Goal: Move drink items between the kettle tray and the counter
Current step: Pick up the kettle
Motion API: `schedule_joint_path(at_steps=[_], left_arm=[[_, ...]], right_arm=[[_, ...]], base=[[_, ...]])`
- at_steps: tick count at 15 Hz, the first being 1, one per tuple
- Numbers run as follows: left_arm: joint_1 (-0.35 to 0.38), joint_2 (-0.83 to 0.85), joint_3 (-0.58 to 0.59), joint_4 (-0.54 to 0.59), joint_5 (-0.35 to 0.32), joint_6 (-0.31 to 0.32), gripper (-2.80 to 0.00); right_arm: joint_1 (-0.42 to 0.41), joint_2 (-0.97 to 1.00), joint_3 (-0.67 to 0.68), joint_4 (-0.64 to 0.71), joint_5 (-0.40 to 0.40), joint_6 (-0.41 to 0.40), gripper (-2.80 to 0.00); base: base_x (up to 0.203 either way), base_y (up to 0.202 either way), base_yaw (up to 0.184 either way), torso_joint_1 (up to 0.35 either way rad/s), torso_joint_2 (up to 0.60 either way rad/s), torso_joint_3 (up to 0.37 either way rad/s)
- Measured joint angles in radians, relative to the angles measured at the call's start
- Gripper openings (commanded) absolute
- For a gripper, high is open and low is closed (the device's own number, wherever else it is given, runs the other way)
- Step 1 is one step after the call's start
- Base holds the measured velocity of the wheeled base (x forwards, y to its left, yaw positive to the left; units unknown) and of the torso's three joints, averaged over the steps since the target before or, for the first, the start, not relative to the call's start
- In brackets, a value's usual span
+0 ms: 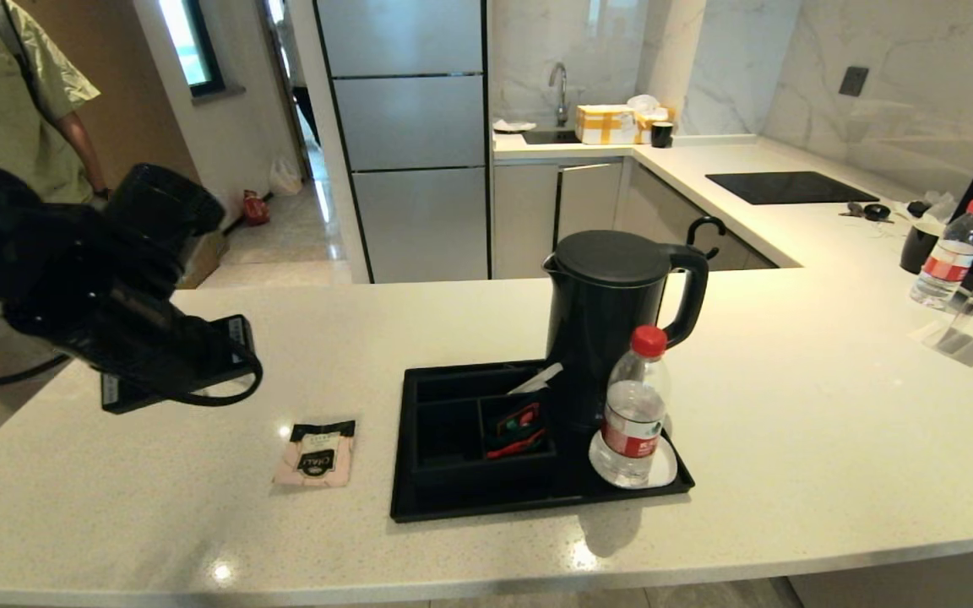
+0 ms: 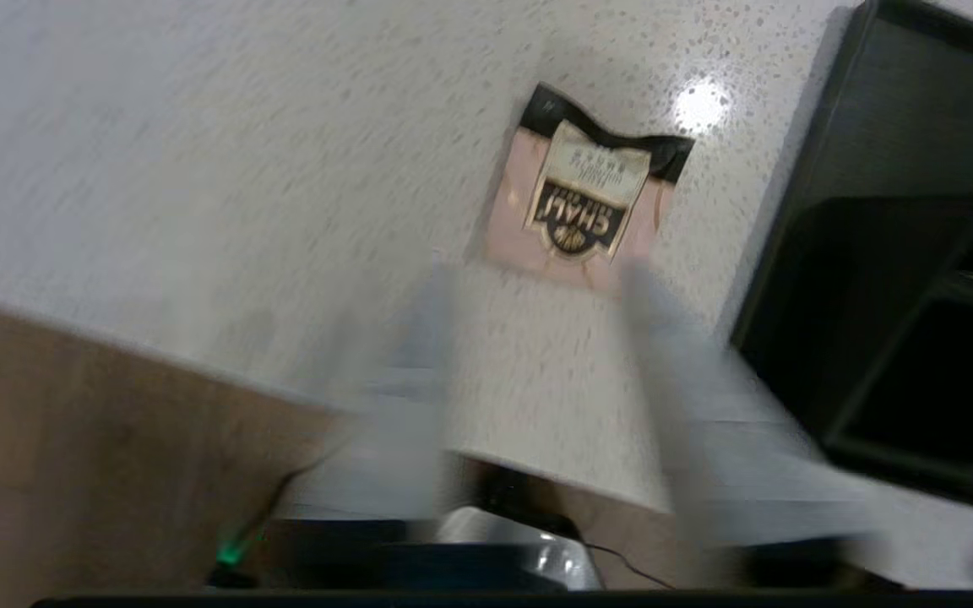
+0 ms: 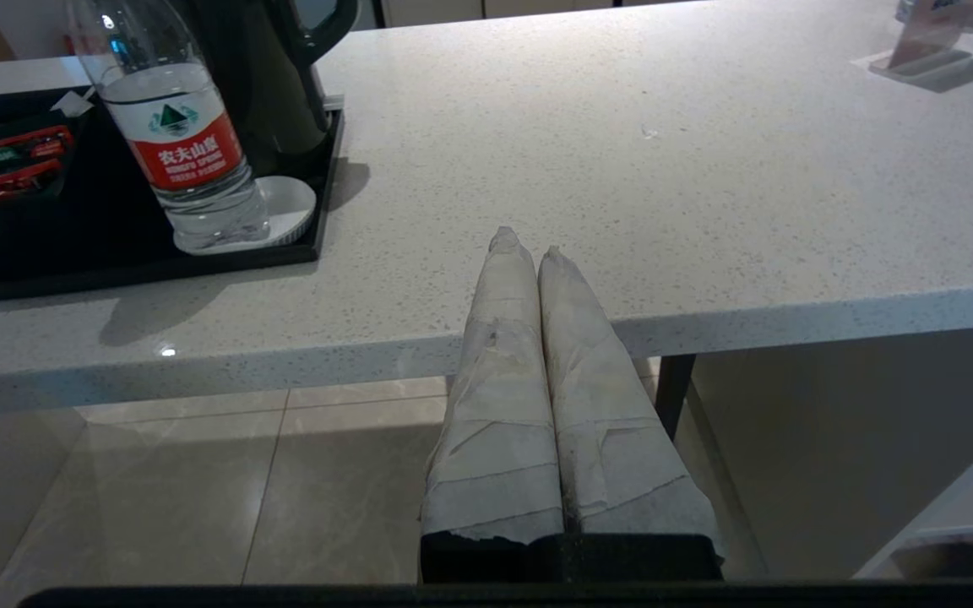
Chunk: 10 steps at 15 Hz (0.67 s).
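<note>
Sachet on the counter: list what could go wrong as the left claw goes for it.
1. The sachet lies flat on the glossy counter, so the open left claw may slide it instead of lifting it.
2. It sits close to the tray, so a finger could catch the rim.
3. A bumped tray might tip the bottle standing on the coaster.

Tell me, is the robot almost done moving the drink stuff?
Partway, I think. The pink sachet already lies on the counter, beside the tray. The open left gripper hovers empty near it. The kettle is still on the tray; the right gripper waits shut.
</note>
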Motion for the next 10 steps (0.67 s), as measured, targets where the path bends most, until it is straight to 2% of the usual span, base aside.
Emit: schedule_joint_path(at_steps=[4, 6, 10], left_arm=[[0.001, -0.194, 0.006, 0.121, -0.002, -0.095, -2.80], [0.029, -0.307, 0.013, 0.187, -0.013, -0.123, -2.80], [0.182, -0.626, 0.017, 0.399, -0.107, -0.139, -2.80]], right_arm=[[0.000, 0.000, 0.000, 0.000, 0.000, 0.000, -2.80], [0.000, 0.000, 0.000, 0.000, 0.000, 0.000, -2.80], [0.000, 0.000, 0.000, 0.000, 0.000, 0.000, -2.80]], base=[[0.000, 0.000, 0.000, 0.000, 0.00, 0.000], [0.000, 0.000, 0.000, 0.000, 0.00, 0.000], [0.000, 0.000, 0.000, 0.000, 0.00, 0.000]])
